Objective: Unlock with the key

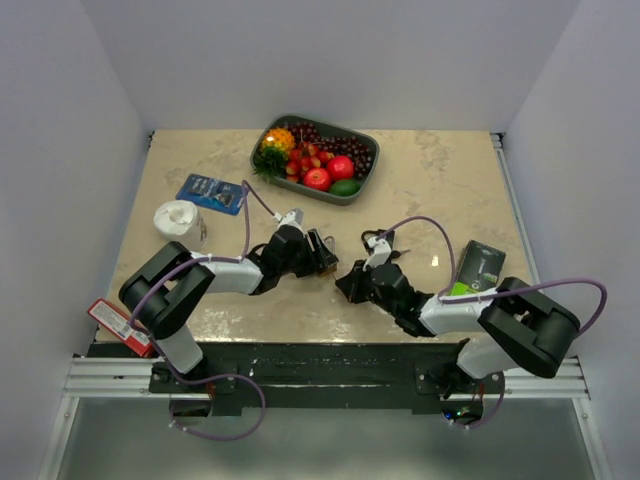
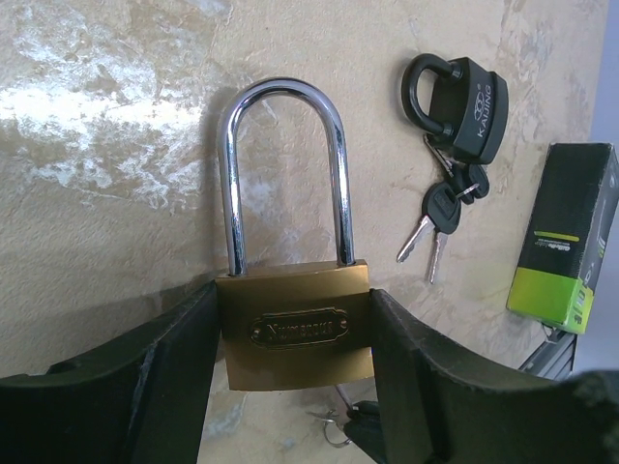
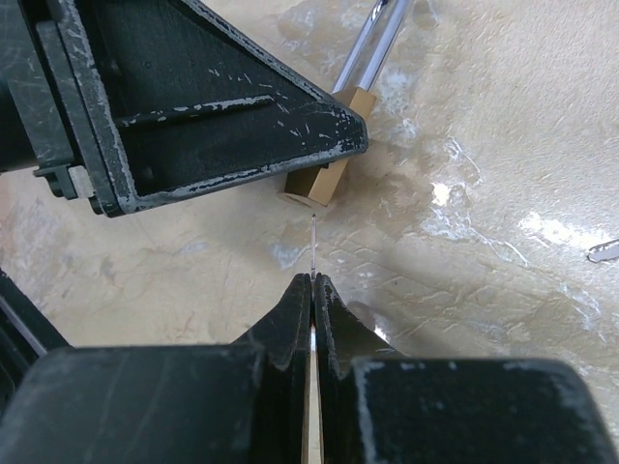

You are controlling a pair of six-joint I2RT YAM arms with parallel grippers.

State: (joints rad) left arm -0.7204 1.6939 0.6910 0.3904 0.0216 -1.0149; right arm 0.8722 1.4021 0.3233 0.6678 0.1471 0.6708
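My left gripper (image 2: pixel 295 340) is shut on the body of a brass padlock (image 2: pixel 295 324), holding it just above the table with its steel shackle (image 2: pixel 283 164) pointing away. The shackle sits closed in the body. My right gripper (image 3: pixel 312 278) is shut on a thin key (image 3: pixel 313 246), seen edge-on. The key's tip points at the padlock's underside (image 3: pixel 324 179) and stands just short of it. In the left wrist view the key blade (image 2: pixel 344 396) and its ring show below the padlock. In the top view the two grippers (image 1: pixel 322 252) (image 1: pixel 350 280) meet at the table's middle.
A black padlock (image 2: pixel 464 106) with a bunch of keys (image 2: pixel 440 217) lies on the table beyond. A black and green box (image 1: pixel 478 268) lies at the right. A tray of fruit (image 1: pixel 368 172) stands at the back. A blue packet (image 1: pixel 211 193), a white paper roll and a red pack (image 1: pixel 118 325) lie at the left.
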